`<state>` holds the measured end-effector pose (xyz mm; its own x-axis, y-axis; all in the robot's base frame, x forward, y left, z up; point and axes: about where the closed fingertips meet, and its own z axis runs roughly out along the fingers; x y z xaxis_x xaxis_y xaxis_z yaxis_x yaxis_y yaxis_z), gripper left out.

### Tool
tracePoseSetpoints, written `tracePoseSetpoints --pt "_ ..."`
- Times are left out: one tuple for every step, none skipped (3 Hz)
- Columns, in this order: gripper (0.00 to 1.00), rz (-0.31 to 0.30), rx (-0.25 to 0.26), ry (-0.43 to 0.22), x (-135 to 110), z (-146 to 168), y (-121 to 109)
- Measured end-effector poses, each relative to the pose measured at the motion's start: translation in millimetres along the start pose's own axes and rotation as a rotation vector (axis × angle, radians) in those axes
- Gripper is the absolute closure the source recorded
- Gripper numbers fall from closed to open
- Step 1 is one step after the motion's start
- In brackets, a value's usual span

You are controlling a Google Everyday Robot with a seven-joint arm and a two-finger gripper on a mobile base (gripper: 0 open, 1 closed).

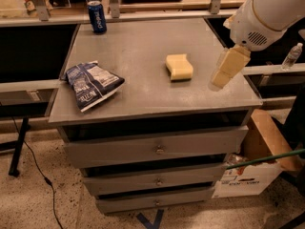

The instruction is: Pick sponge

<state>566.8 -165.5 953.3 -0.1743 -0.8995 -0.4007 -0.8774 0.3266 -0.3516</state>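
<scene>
The sponge (179, 67) is a small pale yellow foam block lying flat on the grey cabinet top (143, 46), right of centre. My gripper (220, 80) hangs from the white arm at the upper right. Its tan-yellow fingers point down over the right part of the top, a short way to the right of the sponge and apart from it. Nothing is in the gripper.
A crumpled blue snack bag (91, 85) lies near the left front edge. A blue soda can (97, 16) stands at the back left corner. Drawers (157, 149) are below the top. A cardboard box (252, 168) sits on the floor at the right, and a water bottle (291, 57) stands at the far right.
</scene>
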Motion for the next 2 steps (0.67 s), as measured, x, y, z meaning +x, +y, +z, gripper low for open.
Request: tracePoseSetpoints --pt "0.0 0.074 0.013 -0.073 0 14 -6" --pt "0.0 0.162 0.016 -0.164 -2 38 -21"
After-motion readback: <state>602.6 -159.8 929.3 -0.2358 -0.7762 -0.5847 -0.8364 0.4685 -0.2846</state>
